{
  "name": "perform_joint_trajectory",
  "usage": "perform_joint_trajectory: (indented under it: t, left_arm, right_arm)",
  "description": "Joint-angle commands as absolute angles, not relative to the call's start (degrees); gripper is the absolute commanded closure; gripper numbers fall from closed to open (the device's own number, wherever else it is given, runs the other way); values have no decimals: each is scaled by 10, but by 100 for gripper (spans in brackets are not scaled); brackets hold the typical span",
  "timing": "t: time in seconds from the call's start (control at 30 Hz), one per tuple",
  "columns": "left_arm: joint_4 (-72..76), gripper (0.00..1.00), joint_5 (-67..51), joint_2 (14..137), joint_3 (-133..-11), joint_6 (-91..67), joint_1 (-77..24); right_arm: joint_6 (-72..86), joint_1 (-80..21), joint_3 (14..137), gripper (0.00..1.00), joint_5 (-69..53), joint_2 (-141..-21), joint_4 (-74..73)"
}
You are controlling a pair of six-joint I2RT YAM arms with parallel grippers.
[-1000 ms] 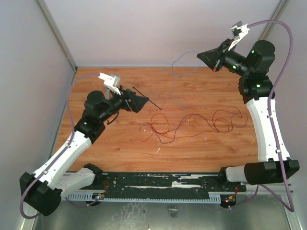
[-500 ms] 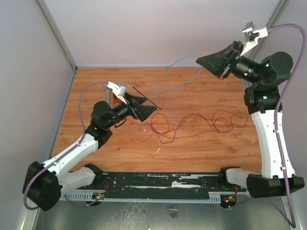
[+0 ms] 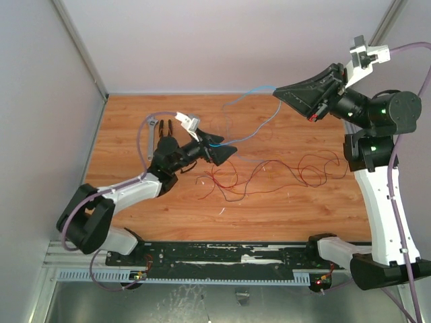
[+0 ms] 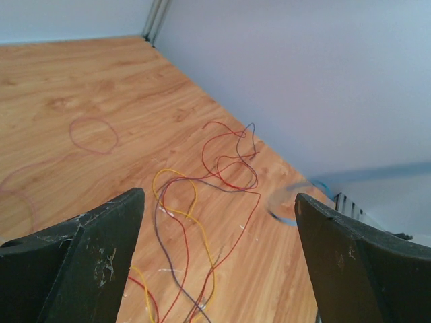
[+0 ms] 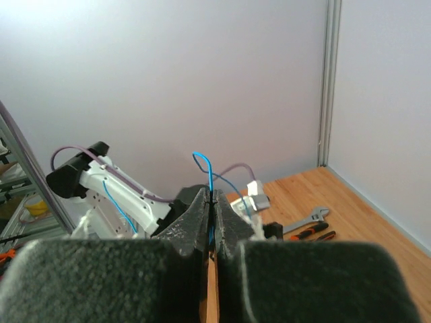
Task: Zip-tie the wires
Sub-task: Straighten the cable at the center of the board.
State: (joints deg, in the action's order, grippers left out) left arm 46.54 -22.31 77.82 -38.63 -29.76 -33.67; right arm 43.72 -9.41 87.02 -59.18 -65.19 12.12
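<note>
Across the middle of the surface (image 3: 303, 215), running toward the right edge, the wires (image 3: 269, 173) lie in loose red and maroon loops. Your right end effector (image 5: 210, 198) is raised above the far right corner, pinched closed on a blue strand (image 5: 210, 178) that sags toward your left end effector (image 4: 219, 202). That one is spread wide, nothing in it, low over the tangle. Zip tie: can't spot it. Wires look featherlight, limp and springy, likely to slip or splay. Gather several strands where loops cross and pinch there, not at a single end. Wrench (image 3: 151, 131) and pliers (image 3: 166, 129) sit near the far left corner.
</note>
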Motion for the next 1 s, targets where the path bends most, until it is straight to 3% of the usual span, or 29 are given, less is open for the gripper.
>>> perform_joint_trajectory:
  t: [0.0,0.27,0.47,0.7,0.97]
  left_arm:
    - [549,5,-217,824,-428,-304,-362]
    - [601,63,-214,865,-446,-328,-378]
    - [581,98,-201,839,-414,-304,-378]
    - [316,100,-89,714,-408,-208,-378]
    - [45,100,10,655,-487,-134,-379]
  right_arm:
    - [458,-101,864,100,-580,-633,150]
    - [440,-101,846,100,-557,-604,137]
    - [371,-100,859,100,-506,-593,47]
    - [149,-99,889,100,-285,-595,-259]
    - [32,-99,797,100,-75,-581,-397]
